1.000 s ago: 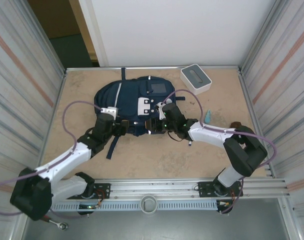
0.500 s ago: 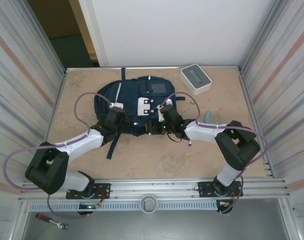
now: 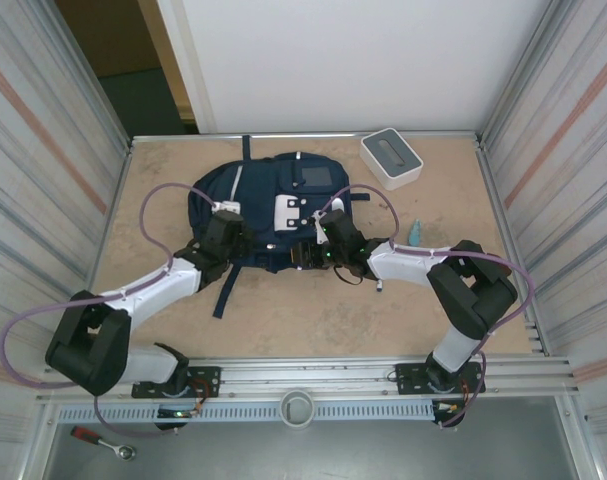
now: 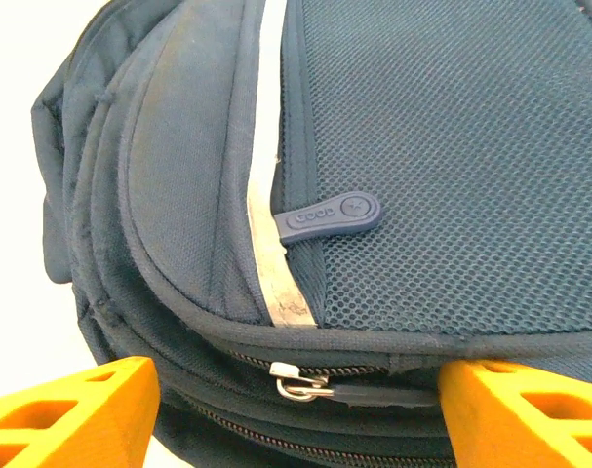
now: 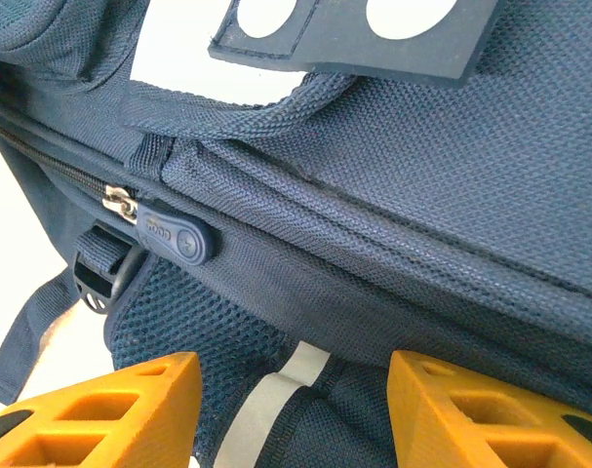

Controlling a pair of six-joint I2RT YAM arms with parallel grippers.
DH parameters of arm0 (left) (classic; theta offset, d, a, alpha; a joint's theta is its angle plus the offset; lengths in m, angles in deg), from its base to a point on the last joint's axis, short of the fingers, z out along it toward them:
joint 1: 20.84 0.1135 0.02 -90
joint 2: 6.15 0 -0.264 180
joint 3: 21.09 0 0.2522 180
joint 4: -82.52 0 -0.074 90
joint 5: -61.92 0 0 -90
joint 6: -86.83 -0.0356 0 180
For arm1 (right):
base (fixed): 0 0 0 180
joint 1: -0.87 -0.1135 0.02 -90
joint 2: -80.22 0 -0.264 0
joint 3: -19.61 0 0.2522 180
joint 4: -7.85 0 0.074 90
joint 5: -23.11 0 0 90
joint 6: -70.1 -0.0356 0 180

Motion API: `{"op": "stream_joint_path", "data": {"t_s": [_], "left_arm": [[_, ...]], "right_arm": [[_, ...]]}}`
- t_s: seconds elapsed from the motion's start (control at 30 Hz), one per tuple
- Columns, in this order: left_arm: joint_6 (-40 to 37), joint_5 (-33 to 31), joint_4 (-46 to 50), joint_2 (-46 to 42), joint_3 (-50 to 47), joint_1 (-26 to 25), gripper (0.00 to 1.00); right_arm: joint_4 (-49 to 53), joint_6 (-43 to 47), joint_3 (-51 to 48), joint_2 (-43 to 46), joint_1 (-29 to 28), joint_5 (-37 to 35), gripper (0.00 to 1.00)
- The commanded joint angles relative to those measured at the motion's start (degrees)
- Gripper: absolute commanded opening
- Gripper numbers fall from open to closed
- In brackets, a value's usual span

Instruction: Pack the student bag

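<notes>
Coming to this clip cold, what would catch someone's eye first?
The navy student bag lies flat on the table, toward the back. The left gripper and the right gripper are both open at its near edge. In the left wrist view, the orange fingers stand wide apart on either side of a metal zipper pull on a closed zip. A white box sits at the back right.
</notes>
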Motion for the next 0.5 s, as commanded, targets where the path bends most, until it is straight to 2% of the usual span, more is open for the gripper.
{"op": "stream_joint_path", "data": {"t_s": [0.0,0.2,0.47], "left_arm": [[1.3,0.8,-0.1,-2.7,-0.6,0.9,0.7],[1.6,3.2,0.3,-3.2,-1.7,1.9,0.59],[2.2,7.3,1.0,-3.1,-1.6,2.9,0.52]], "right_arm": [[1.9,0.8,1.3,-1.4,0.7,-1.5,0.52],[2.6,0.9,1.4,-0.9,0.8,-2.0,0.53],[2.7,0.9,1.2,-0.7,0.8,-2.3,0.53]]}}
